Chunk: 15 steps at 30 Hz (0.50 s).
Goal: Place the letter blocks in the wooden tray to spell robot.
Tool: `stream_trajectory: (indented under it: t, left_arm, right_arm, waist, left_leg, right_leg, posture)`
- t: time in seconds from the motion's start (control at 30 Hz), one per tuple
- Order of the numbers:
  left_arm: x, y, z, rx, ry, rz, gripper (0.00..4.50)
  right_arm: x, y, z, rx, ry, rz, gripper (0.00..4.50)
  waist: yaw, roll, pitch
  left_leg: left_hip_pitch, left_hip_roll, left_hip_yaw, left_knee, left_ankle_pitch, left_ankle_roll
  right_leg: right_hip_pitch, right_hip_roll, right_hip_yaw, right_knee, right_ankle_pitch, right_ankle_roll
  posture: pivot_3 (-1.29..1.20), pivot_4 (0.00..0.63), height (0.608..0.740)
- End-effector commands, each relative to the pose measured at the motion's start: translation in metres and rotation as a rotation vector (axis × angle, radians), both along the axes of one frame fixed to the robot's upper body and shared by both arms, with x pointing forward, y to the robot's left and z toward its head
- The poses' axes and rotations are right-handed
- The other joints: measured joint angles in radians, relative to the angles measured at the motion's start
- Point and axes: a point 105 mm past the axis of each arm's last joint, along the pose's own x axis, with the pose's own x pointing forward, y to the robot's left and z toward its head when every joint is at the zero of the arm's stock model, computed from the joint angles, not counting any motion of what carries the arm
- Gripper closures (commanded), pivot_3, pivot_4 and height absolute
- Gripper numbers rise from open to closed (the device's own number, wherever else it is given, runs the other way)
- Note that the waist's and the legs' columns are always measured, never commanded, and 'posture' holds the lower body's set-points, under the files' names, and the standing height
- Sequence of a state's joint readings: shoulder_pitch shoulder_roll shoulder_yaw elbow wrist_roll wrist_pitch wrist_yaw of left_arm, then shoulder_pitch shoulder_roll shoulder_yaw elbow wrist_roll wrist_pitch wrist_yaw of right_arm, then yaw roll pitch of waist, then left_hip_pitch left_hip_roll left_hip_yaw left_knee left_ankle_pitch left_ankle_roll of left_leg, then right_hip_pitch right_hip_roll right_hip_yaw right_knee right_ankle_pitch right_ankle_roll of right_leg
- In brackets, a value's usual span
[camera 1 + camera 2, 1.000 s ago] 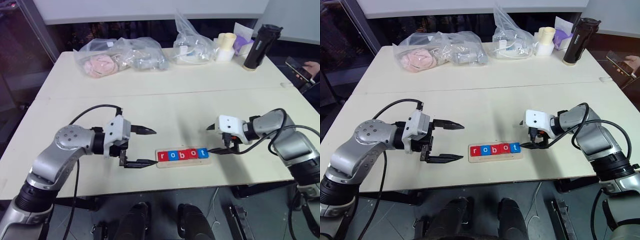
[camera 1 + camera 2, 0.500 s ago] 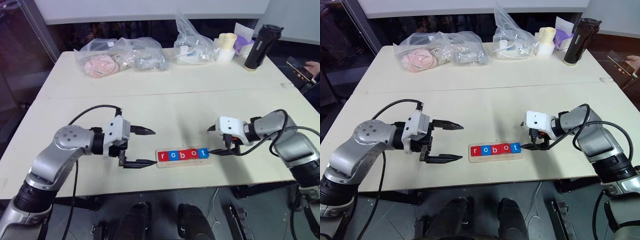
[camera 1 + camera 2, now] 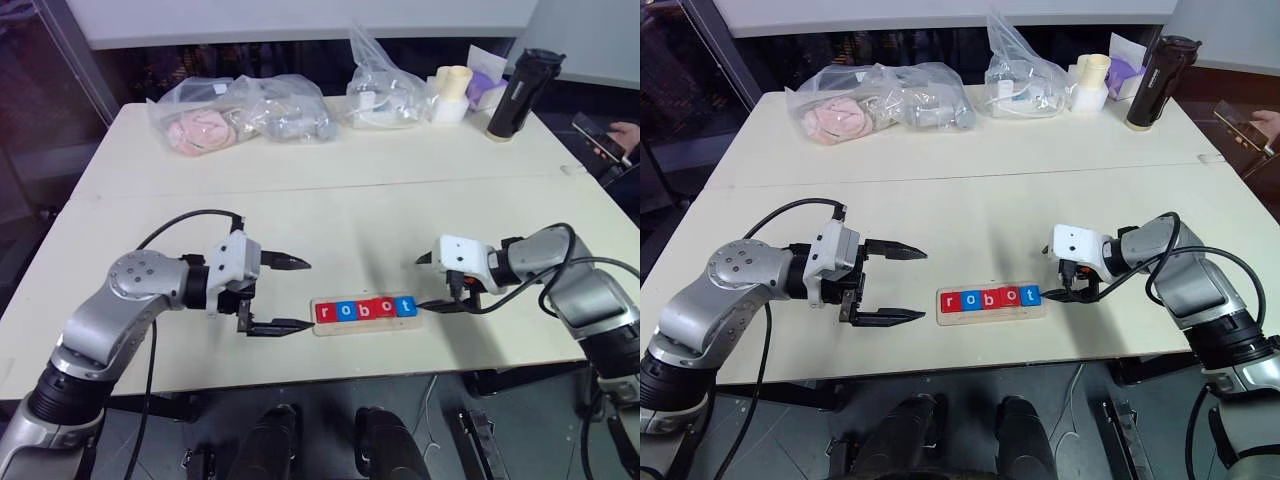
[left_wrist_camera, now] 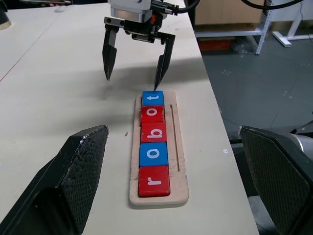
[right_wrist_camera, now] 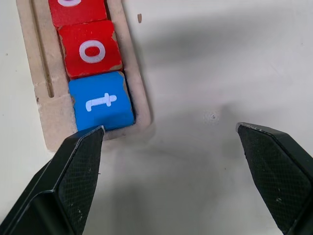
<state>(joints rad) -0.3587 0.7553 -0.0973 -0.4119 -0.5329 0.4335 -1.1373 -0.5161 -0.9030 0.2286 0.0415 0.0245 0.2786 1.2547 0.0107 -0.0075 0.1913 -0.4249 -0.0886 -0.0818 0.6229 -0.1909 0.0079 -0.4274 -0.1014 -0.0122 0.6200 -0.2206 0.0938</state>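
All five letter blocks (image 4: 152,138) are seated in the wooden tray (image 4: 179,147), which lies on the cream table (image 3: 330,215) between the two arms, and r, o, b, o, t are read in order from red, blue, red, red to blue. The spelling is therefore judged complete. The left gripper (image 3: 289,296) is held just beside the r end with its jaws spread wide and nothing between them. The right gripper (image 4: 133,59) is poised at the t end, likewise released and empty; one fingertip (image 5: 73,169) appears to be very close to the tray's corner, though contact cannot be confirmed. Bagged items (image 3: 240,110) and a black bottle (image 3: 520,92) are left well apart at the far edge.
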Motion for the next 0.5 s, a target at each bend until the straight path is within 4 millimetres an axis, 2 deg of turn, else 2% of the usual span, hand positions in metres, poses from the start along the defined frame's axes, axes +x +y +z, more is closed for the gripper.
stream_trajectory:
  t: [0.03, 0.17, 0.37, 0.5]
  left_arm:
    - [-0.002, 0.001, 0.008, -0.003, -0.036, 0.001, 0.00]
    - [-0.001, 0.002, 0.008, 0.000, -0.039, 0.012, 0.00]
    - [0.000, 0.004, 0.006, 0.013, -0.020, 0.041, 0.00]
    - [0.000, 0.009, 0.003, 0.032, 0.024, 0.067, 0.00]
  right_arm:
    - [0.001, 0.011, 0.012, 0.014, -0.044, 0.042, 0.05]
    - [0.000, 0.009, 0.012, 0.004, -0.046, 0.045, 0.05]
    - [-0.005, -0.004, 0.024, -0.010, -0.068, 0.017, 0.05]
    - [-0.026, -0.003, 0.033, 0.028, -0.058, 0.014, 0.05]
  waist:
    - [0.000, 0.000, 0.000]
    - [0.000, 0.000, 0.000]
    - [0.001, 0.000, 0.000]
    - [0.003, 0.000, 0.000]
  left_leg:
    - [0.000, 0.000, 0.000, 0.000, 0.000, 0.000]
    - [0.000, 0.000, 0.000, 0.000, 0.000, 0.000]
    - [0.000, 0.000, 0.000, 0.000, 0.000, 0.000]
    - [0.000, 0.000, -0.001, 0.000, 0.000, 0.000]
  right_leg:
    - [0.000, 0.000, 0.000, 0.000, 0.000, 0.000]
    - [0.000, 0.000, 0.000, 0.000, 0.000, 0.000]
    - [0.000, 0.000, 0.000, 0.000, 0.000, 0.000]
    - [0.000, 0.000, 0.000, 0.000, 0.000, 0.000]
  posture:
    - [0.00, 0.150, 0.738]
    - [0.00, 0.150, 0.738]
    - [0.00, 0.150, 0.738]
    - [0.00, 0.150, 0.738]
